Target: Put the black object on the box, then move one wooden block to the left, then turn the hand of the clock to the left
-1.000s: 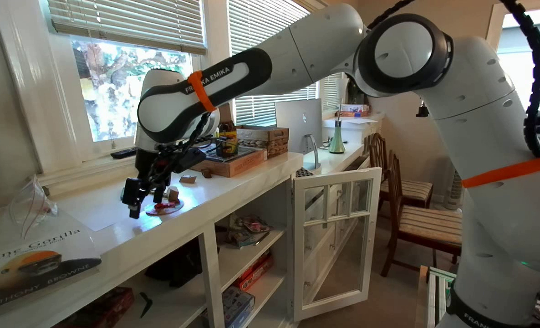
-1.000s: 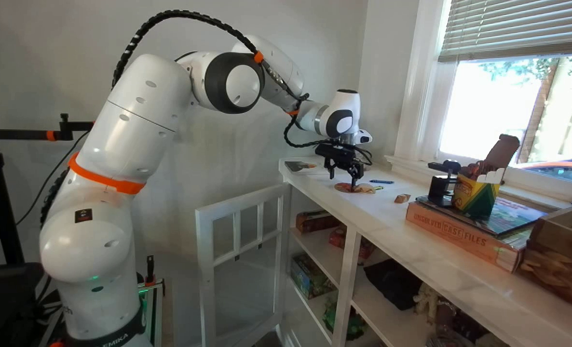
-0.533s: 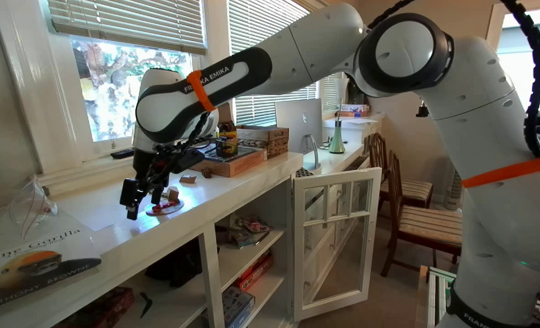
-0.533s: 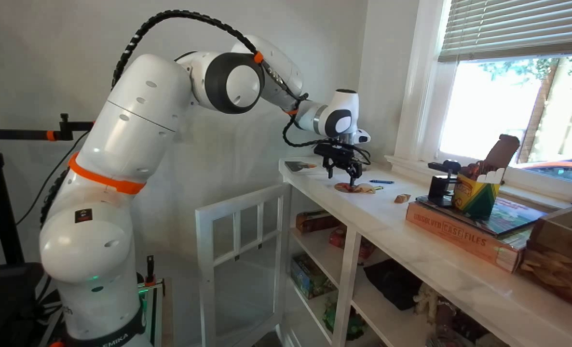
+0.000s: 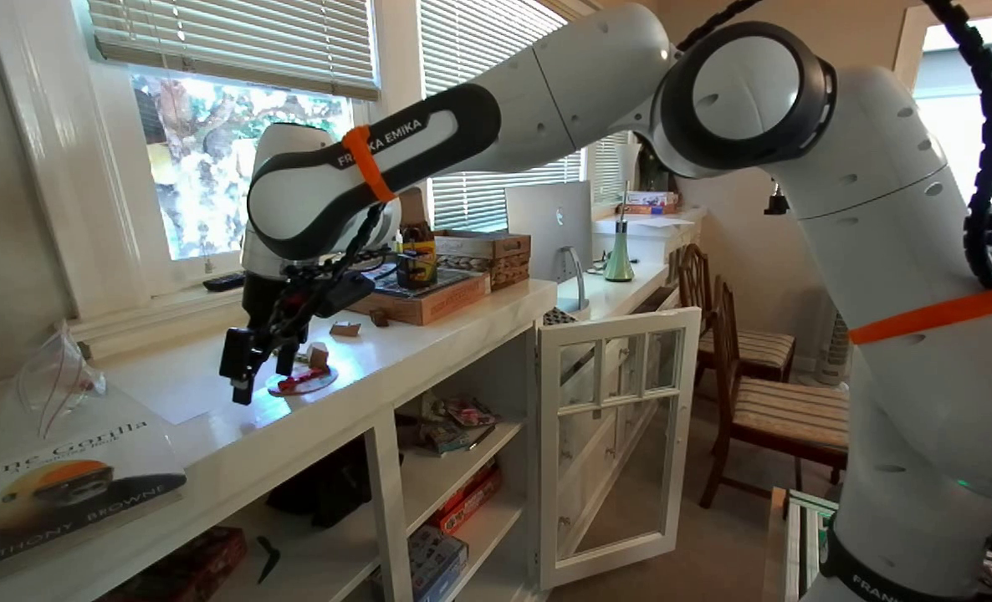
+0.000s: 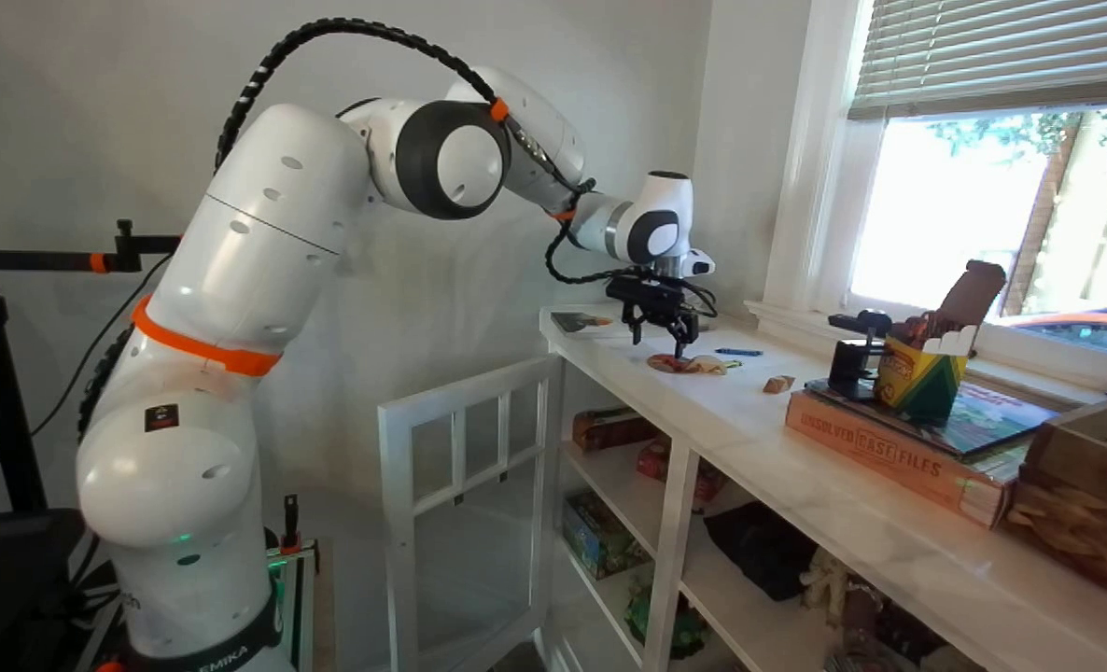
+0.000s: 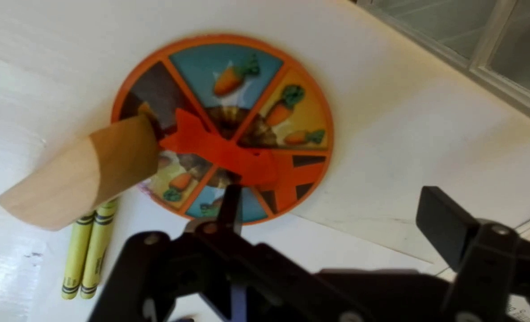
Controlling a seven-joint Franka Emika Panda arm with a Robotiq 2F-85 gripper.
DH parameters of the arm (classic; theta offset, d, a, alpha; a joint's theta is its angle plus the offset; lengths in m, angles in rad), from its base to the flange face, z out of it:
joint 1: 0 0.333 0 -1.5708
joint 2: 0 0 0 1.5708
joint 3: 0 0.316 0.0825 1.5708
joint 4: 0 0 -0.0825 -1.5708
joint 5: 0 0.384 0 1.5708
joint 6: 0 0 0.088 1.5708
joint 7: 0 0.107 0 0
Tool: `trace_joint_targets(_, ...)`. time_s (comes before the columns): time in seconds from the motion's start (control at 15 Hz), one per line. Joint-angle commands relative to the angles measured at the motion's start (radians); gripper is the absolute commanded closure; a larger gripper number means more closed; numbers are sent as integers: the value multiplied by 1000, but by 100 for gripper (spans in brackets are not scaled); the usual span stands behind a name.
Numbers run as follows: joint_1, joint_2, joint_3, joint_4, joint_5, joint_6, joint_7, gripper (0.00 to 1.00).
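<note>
White countertop (image 6: 740,397) underlies wide-spread jaws; only the wrist view shows carrots (image 7: 229,81) on the disc (image 7: 227,112).

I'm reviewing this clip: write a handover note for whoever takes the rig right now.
Gripper: open, nothing held; partly overlapping the round clock in the wrist view, contact unclear.
Things: black object on a flat printed item atop the box; one wooden block overlapping the clock's rim, another wooden block nearer the box.
Done: black object, apparently; block move can't be judged.
Left: probably turning the clock's red hand left.
</note>
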Motion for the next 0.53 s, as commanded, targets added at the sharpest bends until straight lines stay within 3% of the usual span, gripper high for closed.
trace_joint_targets(0.0, -6, -16, 7, -10, 2, -37, -24, 0)
trace_joint_targets(0.47, -7, -21, 7, -14, 2, -49, -39, 0)
